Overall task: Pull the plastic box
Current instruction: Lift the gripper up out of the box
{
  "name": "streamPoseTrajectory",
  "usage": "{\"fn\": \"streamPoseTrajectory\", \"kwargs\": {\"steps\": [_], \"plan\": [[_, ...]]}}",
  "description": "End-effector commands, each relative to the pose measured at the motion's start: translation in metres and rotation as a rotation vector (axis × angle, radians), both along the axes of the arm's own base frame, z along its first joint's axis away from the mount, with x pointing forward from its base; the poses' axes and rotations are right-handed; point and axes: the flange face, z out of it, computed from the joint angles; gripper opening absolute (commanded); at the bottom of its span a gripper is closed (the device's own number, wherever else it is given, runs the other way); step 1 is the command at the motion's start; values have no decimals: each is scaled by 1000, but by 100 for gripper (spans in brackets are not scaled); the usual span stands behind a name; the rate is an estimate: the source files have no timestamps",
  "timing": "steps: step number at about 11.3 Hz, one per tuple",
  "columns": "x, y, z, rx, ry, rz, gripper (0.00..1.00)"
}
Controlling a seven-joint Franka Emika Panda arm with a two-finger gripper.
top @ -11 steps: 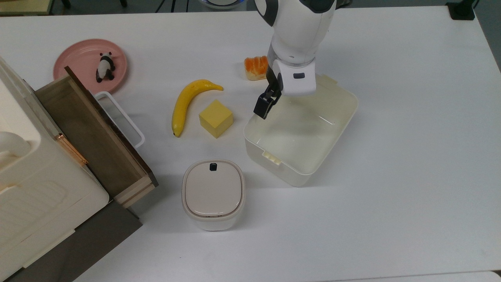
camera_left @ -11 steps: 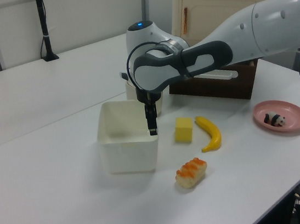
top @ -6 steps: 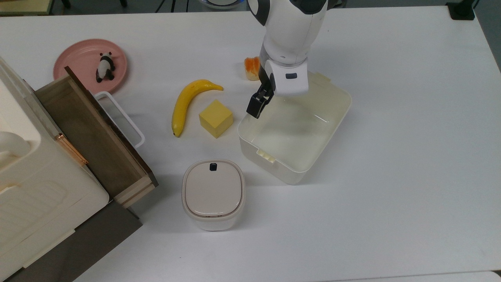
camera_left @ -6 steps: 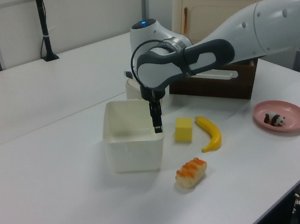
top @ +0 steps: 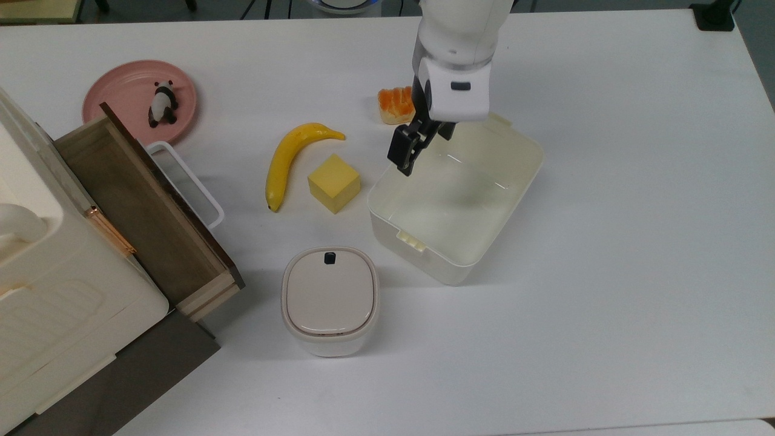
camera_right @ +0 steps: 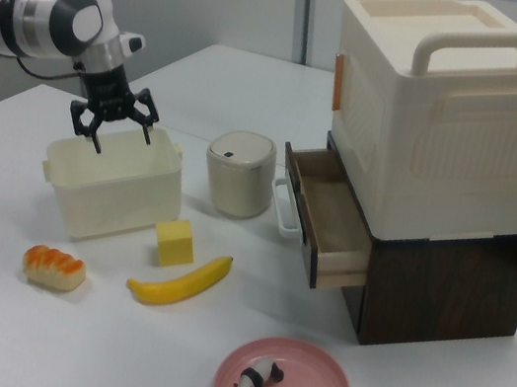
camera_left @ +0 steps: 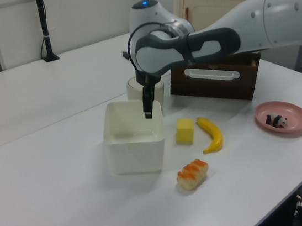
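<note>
Since 0.5 s ago the tool [top: 418, 149] has been raised off the plastic box [top: 455, 200] rim; the box itself has not shifted since then, though it was dragged toward the top view's left in the half-sec. before that.

Largest to smallest: the white surface [top: 636, 242] is seen carrying everything. A cream cabinet [camera_right: 447, 117] w/ handle is stacked on a dark base, its wooden drawer [top: 145, 212] pulled open. The arm [camera_left: 250, 19] is reached over the box from the left view's right. The plastic box sits lidless and empty near mid-surface, just beside the yellow cube [top: 334, 183], w/ the lidded bin [top: 330, 300] near its lower-left corner in the top view. The pink plate [top: 130, 91] is well apart, a panda figure [top: 163, 104] lying on it. The banana [top: 290, 158] lies beside the cube. An orange bread piece [top: 395, 104] is close behind the box's far corner. The tool is seen above the box's wall, fingers [camera_right: 98, 140] spread apart, nothing gripped.
</note>
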Motion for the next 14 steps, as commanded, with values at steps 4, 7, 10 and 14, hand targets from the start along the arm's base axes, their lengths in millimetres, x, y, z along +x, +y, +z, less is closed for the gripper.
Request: {"fn": "streamPoseTrajectory", "kwargs": {"steps": [4,7,10,14], "plan": [[-38,-52,71,74,58,-490,100],[-64,-109,128,131,35,-755,100],[-71,-145,154,173,-40,-1015,100],[-74,-167,165,194,-68,-1064,100]]}}
